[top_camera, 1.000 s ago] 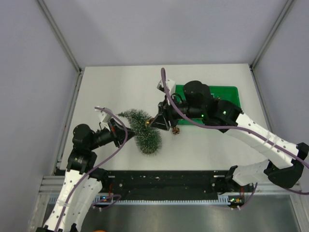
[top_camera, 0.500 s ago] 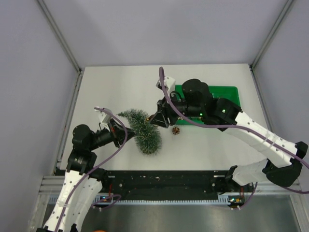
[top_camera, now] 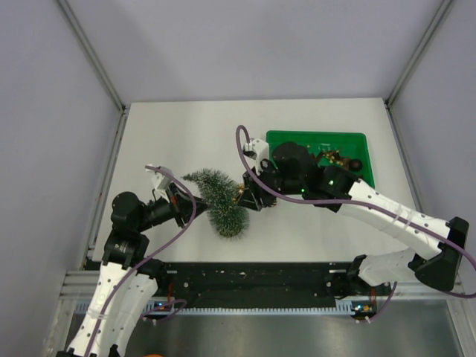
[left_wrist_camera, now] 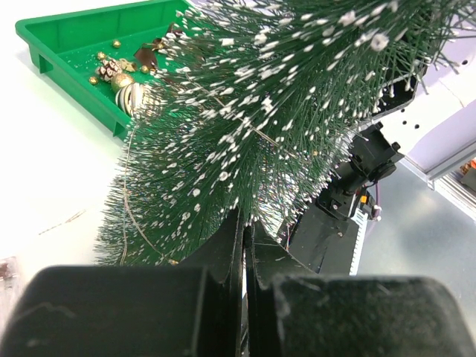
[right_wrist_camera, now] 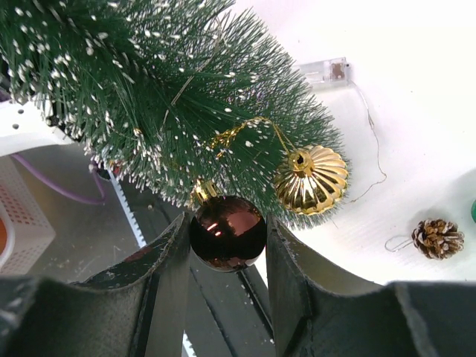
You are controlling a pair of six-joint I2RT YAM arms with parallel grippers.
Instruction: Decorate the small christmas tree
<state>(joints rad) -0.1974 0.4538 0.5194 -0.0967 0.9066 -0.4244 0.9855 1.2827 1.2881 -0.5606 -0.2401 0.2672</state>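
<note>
The small christmas tree point(top_camera: 222, 201) is a dark green, white-flecked bottle-brush cone, held tilted over the table. It fills the left wrist view point(left_wrist_camera: 282, 111). My left gripper point(top_camera: 182, 201) is shut on its middle, jaws point(left_wrist_camera: 245, 223) nearly together. My right gripper point(top_camera: 250, 195) is at the tree's right side, shut on a shiny dark brown ball point(right_wrist_camera: 227, 232) whose gold cap touches the branches. A ribbed gold ornament point(right_wrist_camera: 311, 178) hangs on the tree point(right_wrist_camera: 163, 82) beside it. The tree's wooden base is hidden.
A green plastic tray point(top_camera: 355, 143) with several gold and brown ornaments sits at the back right; it also shows in the left wrist view point(left_wrist_camera: 67, 37). A pine cone point(right_wrist_camera: 437, 238) and a small light-string battery box point(right_wrist_camera: 329, 71) lie on the white table.
My right gripper has moved down with the brown ball, up against the tree. Its arm now covers less of the tray. The left arm and tree have stayed put.
</note>
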